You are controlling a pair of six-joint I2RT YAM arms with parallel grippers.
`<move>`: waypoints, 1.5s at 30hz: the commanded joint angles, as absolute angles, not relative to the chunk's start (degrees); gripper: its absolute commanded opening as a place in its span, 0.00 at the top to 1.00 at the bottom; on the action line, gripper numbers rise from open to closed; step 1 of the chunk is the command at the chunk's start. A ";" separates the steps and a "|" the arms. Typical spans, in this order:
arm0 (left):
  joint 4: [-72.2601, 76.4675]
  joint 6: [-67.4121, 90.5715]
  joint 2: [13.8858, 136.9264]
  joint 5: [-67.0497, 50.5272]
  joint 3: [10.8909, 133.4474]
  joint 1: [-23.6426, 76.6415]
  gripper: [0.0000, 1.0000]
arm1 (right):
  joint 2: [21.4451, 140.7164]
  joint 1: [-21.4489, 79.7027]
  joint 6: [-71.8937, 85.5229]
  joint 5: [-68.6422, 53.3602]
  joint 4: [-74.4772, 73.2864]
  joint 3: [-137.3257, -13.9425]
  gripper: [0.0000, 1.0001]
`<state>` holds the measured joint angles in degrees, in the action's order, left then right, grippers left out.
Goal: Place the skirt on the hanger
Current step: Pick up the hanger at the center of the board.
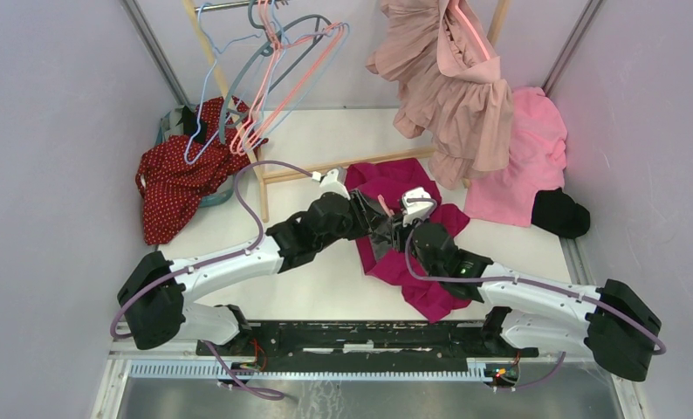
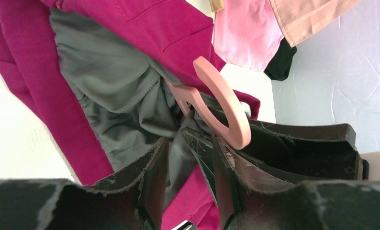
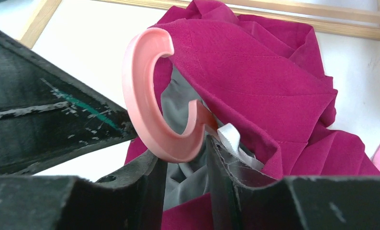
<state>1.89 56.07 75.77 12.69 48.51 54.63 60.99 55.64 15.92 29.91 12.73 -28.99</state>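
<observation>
The magenta skirt (image 1: 430,292) with grey lining lies crumpled on the white table between my two arms. It fills the left wrist view (image 2: 145,28) and the right wrist view (image 3: 255,72). The pink hanger's hook (image 1: 384,206) pokes out of the skirt's waist opening. My left gripper (image 1: 385,229) (image 2: 190,158) is part open beside the hook (image 2: 221,100). My right gripper (image 1: 410,229) (image 3: 185,163) faces it, almost touching, and is part open at the base of the hook (image 3: 140,105). The rest of the hanger is hidden inside the skirt.
A wooden rack (image 1: 343,166) stands behind, with several hangers (image 1: 273,70) and a beige ruffled dress (image 1: 452,78) on its rail. A pink garment (image 1: 526,157) and a black one (image 1: 559,212) lie at the right, and a red dotted garment (image 1: 181,175) at the left.
</observation>
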 commanded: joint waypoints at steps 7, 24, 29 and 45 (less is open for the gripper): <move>5.44 53.90 75.97 10.66 50.28 53.50 0.54 | 63.65 53.89 14.46 31.62 18.55 -30.15 0.62; 3.60 53.09 72.47 11.65 47.05 52.16 0.54 | 60.04 52.19 8.50 30.58 21.51 -31.18 0.97; 3.82 52.75 72.47 11.53 46.42 51.61 0.54 | 58.32 51.24 8.56 28.41 23.82 -29.23 0.98; -0.99 50.73 66.96 13.64 46.56 50.84 0.54 | 51.10 50.97 7.08 24.42 19.89 -35.54 0.99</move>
<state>0.51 53.93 71.31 11.92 46.11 51.11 52.99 51.13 8.34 25.67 15.84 -28.34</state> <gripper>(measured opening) 0.458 0.095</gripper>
